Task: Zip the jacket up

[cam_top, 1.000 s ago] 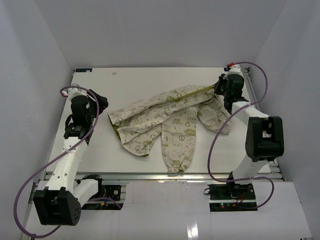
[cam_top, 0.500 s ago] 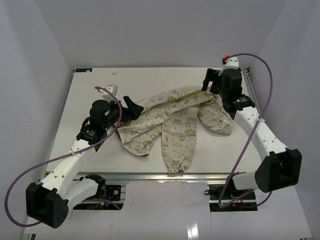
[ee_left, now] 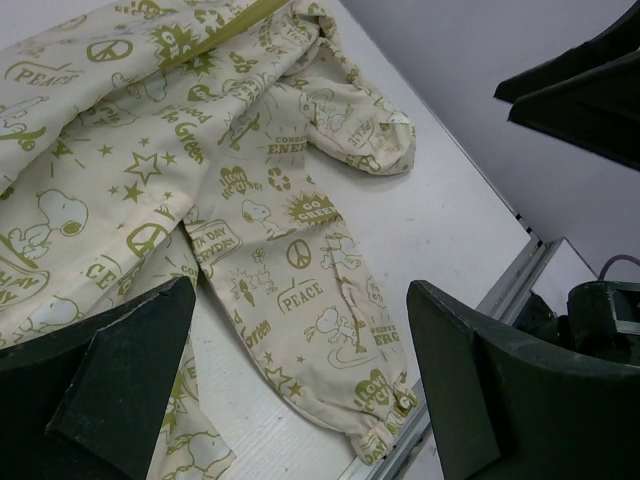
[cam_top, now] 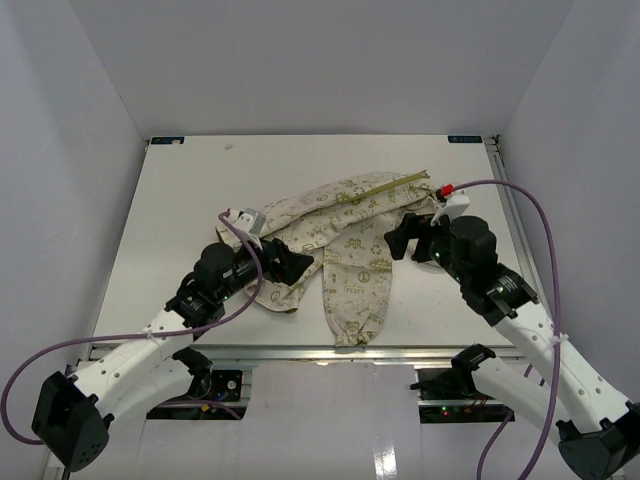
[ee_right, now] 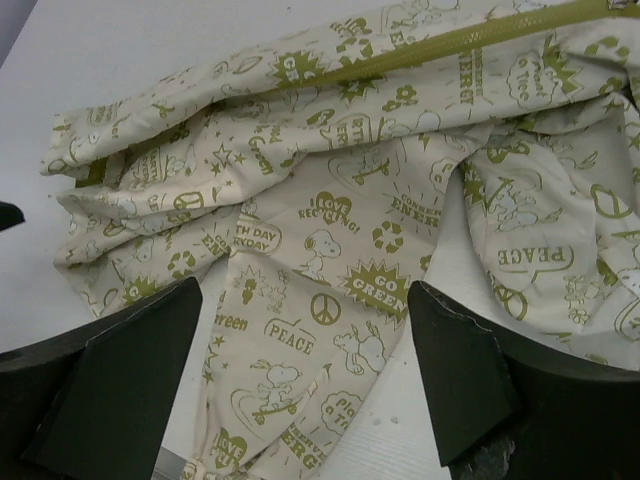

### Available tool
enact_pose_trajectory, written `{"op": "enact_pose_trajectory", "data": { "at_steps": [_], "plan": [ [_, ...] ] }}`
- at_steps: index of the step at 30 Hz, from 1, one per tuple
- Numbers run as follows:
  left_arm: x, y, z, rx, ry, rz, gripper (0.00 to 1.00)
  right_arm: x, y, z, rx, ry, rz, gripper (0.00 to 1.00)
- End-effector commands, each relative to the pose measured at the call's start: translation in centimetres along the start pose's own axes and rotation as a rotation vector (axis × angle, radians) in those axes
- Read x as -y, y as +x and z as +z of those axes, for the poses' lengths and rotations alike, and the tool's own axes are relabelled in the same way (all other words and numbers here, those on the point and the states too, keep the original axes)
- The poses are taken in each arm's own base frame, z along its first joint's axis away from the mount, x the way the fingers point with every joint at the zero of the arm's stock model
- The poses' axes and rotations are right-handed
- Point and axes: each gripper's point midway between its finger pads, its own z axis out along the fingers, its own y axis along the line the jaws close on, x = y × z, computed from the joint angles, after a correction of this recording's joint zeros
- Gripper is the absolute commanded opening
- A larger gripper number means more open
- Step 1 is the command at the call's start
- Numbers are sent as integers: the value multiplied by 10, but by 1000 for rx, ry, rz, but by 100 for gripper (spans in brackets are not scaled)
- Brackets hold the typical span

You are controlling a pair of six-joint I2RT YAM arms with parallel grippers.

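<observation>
The jacket (cam_top: 345,235) lies crumpled on the white table, cream with olive prints. Its olive zipper (cam_top: 392,186) runs along the far edge toward the right, and one sleeve (cam_top: 352,310) reaches to the table's front edge. My left gripper (cam_top: 291,264) hovers over the jacket's near-left part, open, with nothing between its fingers. In the left wrist view the left gripper (ee_left: 300,330) frames the sleeve cuff (ee_left: 385,420). My right gripper (cam_top: 402,240) hangs above the jacket's right side, open and empty. The right gripper (ee_right: 305,300) looks down on the printed fabric, with the zipper (ee_right: 450,45) beyond it.
The table (cam_top: 180,190) is boxed in by white walls at the back and on both sides. A metal rail (cam_top: 300,352) runs along its front edge. Purple cables (cam_top: 520,195) loop off both arms. A small scrap (cam_top: 228,146) lies near the back left.
Both arms swung in from the table's outer sides toward the near middle. The right gripper left the zipper's far end and opened wide. The left gripper now hangs over the jacket.
</observation>
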Motion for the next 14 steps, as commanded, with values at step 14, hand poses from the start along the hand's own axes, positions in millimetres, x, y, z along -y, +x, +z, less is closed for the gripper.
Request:
{"op": "enact_pose_trajectory", "data": {
  "at_steps": [14],
  "plan": [
    [38, -44, -38, 252, 159, 60, 98, 5, 0, -28, 113, -21, 8, 90]
  ]
}}
